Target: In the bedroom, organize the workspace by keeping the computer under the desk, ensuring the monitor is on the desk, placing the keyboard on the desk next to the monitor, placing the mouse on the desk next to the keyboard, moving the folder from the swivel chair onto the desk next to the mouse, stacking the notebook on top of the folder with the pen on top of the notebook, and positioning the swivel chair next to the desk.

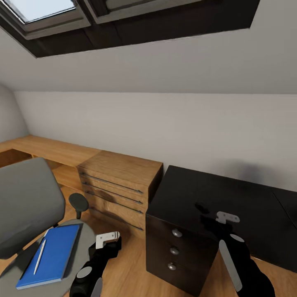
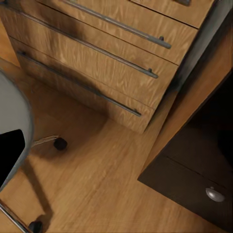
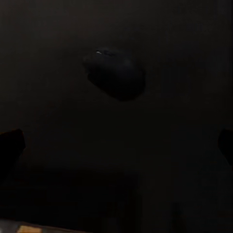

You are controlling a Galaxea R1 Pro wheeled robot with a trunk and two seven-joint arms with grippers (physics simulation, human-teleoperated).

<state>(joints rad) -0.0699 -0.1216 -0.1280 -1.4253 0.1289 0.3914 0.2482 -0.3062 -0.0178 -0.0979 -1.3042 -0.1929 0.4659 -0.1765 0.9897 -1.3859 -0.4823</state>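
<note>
Spanning the right foreground, black desk surface carries mouse beneath right gripper, fingers apart. Swivel chair left holds blue folder, pen atop. Left gripper state: cannot tell.

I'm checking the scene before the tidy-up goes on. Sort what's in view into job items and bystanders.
Job items: swivel chair, blue folder on its seat, white pen lying on the folder, black desk, dark mouse on the desk.

Bystanders: wooden dresser, skylight.
</note>
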